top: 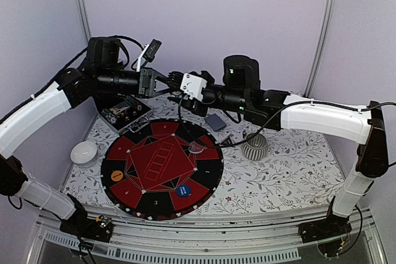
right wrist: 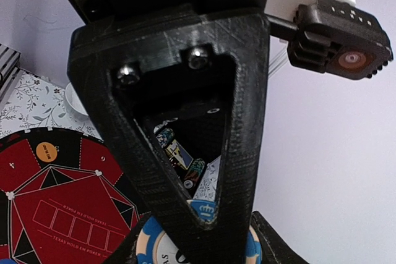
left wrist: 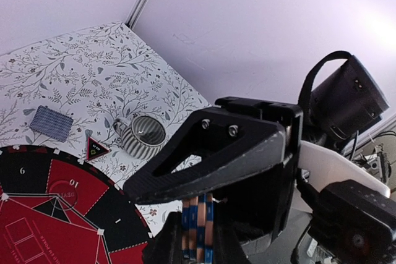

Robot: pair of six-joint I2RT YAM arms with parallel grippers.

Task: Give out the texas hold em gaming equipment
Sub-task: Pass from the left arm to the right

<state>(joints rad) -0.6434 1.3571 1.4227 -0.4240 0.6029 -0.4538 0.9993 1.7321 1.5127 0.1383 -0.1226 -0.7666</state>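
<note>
Above the far edge of the table (top: 291, 171), I had the left gripper (top: 166, 82) clamped on a stack of poker chips (left wrist: 198, 230), tip to tip with the right gripper (top: 177, 80); whether its fingers gripped them too, I could not tell. The card deck (top: 215, 122) lay toward the far edge, just beside the round mat (top: 154, 159).

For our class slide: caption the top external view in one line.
Left arm and right arm, jaws close together above the poker mat; card deck and ribbed cup alongside.
</note>
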